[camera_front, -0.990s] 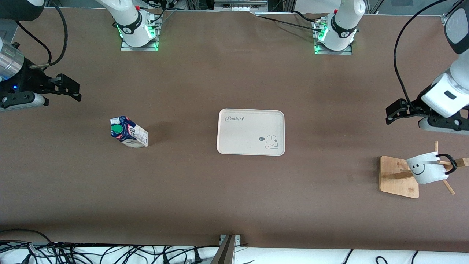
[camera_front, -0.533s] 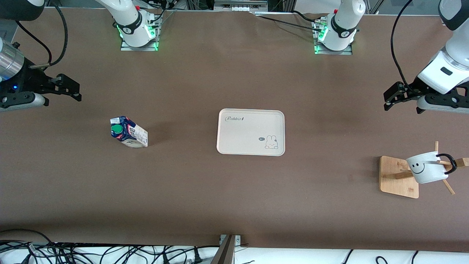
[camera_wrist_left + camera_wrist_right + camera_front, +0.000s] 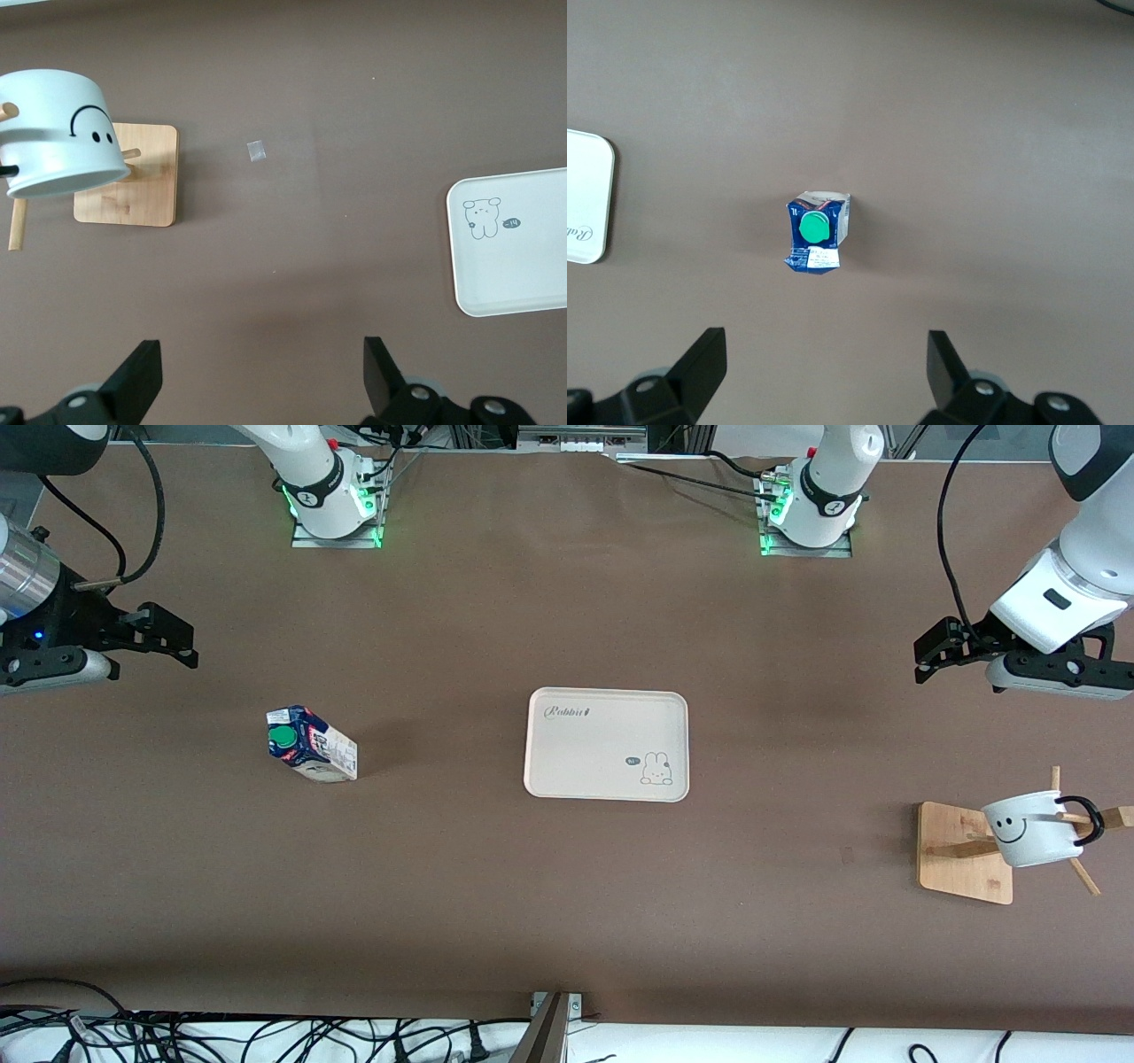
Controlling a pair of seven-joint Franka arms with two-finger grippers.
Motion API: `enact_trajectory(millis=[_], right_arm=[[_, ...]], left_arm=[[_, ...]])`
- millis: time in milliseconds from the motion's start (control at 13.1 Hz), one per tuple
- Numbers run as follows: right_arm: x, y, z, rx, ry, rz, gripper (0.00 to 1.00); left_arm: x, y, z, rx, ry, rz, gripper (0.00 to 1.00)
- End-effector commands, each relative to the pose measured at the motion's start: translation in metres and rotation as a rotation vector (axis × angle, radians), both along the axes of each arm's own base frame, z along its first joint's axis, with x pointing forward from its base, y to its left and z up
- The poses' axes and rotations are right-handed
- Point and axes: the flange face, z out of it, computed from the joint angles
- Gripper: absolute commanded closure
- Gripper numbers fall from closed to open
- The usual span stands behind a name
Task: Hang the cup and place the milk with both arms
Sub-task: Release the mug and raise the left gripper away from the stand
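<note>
The cup [image 3: 1032, 837] [image 3: 62, 133], white with a black smiley and black handle, hangs tilted on a peg of the wooden rack [image 3: 961, 859] [image 3: 133, 190] at the left arm's end of the table. My left gripper [image 3: 923, 657] [image 3: 263, 372] hovers open and empty over bare table, apart from the rack. The milk [image 3: 310, 746] [image 3: 817, 232], a blue and white carton with a green cap, stands upright toward the right arm's end. My right gripper [image 3: 188, 646] [image 3: 824, 367] is open and empty over bare table, clear of the carton.
A white tray [image 3: 607, 744] [image 3: 523, 266] [image 3: 585, 195] with a rabbit drawing lies at the table's middle. A small pale patch [image 3: 846, 855] [image 3: 257, 150] marks the cloth near the rack. Cables [image 3: 266, 1036] run along the table's edge nearest the front camera.
The left arm has drawn away from the rack toward the robots' bases, its gripper staying open. The right arm, the cup and the milk have not moved.
</note>
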Motion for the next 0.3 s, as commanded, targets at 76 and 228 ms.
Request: enact_trajectory(millis=[76,228], right_arm=[[-0.001,0.0012,0.0045,-0.008,0.006,-0.011,0.0],[-0.001,0.0012,0.0045,-0.008,0.006,-0.011,0.0]], left_arm=[[0.0094,-0.0009,0.0063,-0.008,0.012,-0.015,0.0],[0.0089,-0.0026,0.0072,-0.008,0.011,-0.018,0.0]])
